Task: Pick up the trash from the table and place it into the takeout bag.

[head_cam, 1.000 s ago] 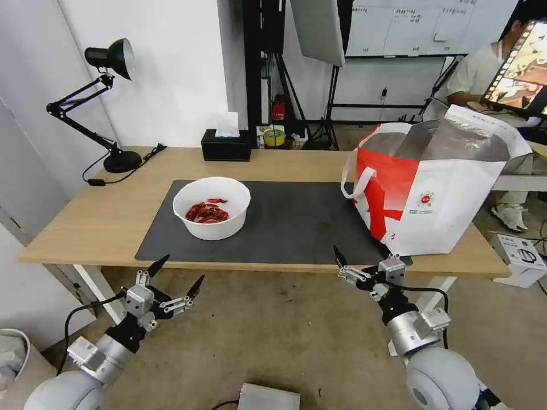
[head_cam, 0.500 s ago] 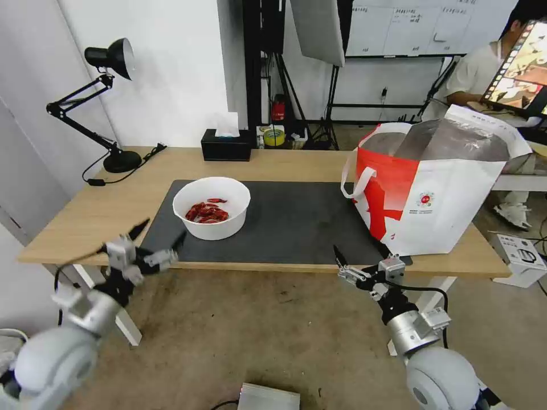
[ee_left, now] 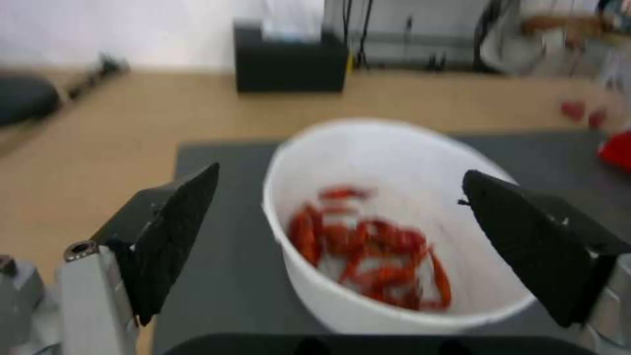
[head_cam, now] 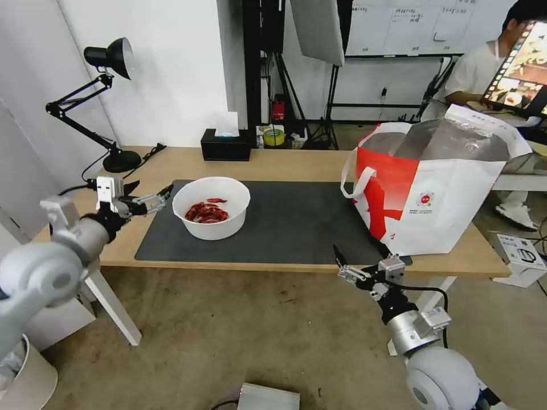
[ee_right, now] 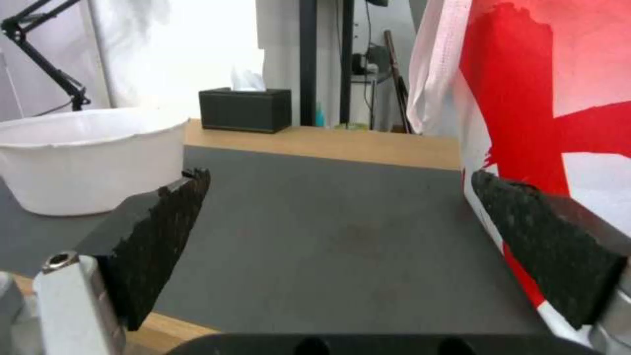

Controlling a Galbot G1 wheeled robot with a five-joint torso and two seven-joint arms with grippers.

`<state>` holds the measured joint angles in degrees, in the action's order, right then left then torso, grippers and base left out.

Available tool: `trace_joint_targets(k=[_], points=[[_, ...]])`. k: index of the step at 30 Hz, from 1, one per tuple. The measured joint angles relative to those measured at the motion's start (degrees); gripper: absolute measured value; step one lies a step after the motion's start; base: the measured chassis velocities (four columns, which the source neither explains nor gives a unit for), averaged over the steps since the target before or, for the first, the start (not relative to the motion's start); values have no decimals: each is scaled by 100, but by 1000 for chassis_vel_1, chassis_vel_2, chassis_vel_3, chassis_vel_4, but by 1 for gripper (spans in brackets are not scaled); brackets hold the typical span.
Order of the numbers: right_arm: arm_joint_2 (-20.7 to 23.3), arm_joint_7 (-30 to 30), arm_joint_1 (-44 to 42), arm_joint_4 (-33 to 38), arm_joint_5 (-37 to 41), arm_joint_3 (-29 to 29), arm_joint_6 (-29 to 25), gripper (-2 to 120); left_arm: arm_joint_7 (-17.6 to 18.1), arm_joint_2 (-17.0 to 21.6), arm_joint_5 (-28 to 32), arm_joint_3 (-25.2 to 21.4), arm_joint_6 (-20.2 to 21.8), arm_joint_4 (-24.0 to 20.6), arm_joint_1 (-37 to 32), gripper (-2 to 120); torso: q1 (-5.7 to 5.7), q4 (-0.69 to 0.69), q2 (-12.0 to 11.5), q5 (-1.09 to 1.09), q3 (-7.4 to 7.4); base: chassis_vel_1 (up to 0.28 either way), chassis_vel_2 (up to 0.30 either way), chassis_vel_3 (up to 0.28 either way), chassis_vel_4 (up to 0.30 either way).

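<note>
Bowl (head_cam: 211, 207) lies just right of my left claw (head_cam: 149, 196), spread wide; right claw (head_cam: 364, 263) waits open, near edge.

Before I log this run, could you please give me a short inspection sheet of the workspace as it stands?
Surface: light-wood table bearing a dark grey mat.
Job's things: white bowl of red shells on the mat's left part; red-and-white bag upright at the table's right end, mouth open.
Clutter: black tissue box at the far edge; black desk lamp at the far left corner.
Grippers: left gripper beside the bowl's left side, jaws open, apart from it; right gripper above the table's near edge, jaws open.
Cables: lamp cord on the table's left part.
Surroundings: light stands behind the table; concrete floor.
</note>
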<state>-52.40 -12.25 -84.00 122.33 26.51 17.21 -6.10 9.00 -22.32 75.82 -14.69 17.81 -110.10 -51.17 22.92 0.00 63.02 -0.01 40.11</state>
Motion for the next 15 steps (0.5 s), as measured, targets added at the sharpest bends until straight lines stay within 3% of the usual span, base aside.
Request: trace_joint_targets(k=[6, 15], points=[[0, 0, 2, 0, 1, 0, 0, 100, 418, -237, 235, 1052, 807, 296, 1315, 100, 0, -1, 0, 2, 0, 0, 0, 0, 0], [0, 0, 2, 1, 1, 0, 1, 100, 956, -530, 722, 1962, 1856, 857, 2492, 100, 0, 0, 0, 2, 0, 0, 0, 0, 0]])
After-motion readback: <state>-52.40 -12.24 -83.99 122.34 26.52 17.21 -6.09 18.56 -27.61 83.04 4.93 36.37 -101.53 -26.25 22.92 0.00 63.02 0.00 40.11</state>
